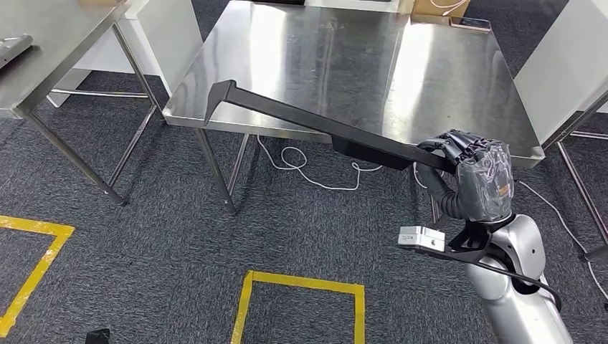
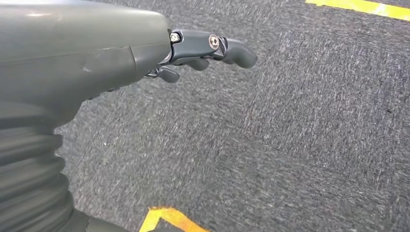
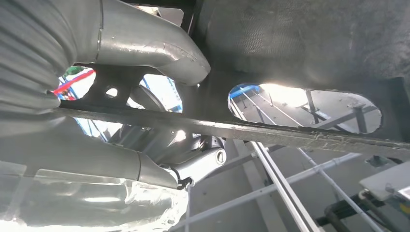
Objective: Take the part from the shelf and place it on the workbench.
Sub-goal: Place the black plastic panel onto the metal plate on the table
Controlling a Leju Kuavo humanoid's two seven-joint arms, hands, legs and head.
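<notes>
The part (image 1: 301, 117) is a long, thin black bar with a hooked far end. My right hand (image 1: 469, 168) grips its near end at the front right corner of the steel workbench (image 1: 444, 79). The bar slants up and to the left, and its hooked tip lies over the bench's front left corner. In the right wrist view the thumb and fingers (image 3: 145, 46) close round the black part (image 3: 290, 135), which has oval cut-outs. My left hand (image 2: 203, 50) hangs above grey carpet, fingers apart, holding nothing.
A second steel table (image 1: 43, 50) stands at the left. White cable (image 1: 308, 168) lies on the carpet under the workbench. Yellow tape squares (image 1: 301, 287) mark the floor in front. White panels stand at the back left and at the right (image 1: 566, 64).
</notes>
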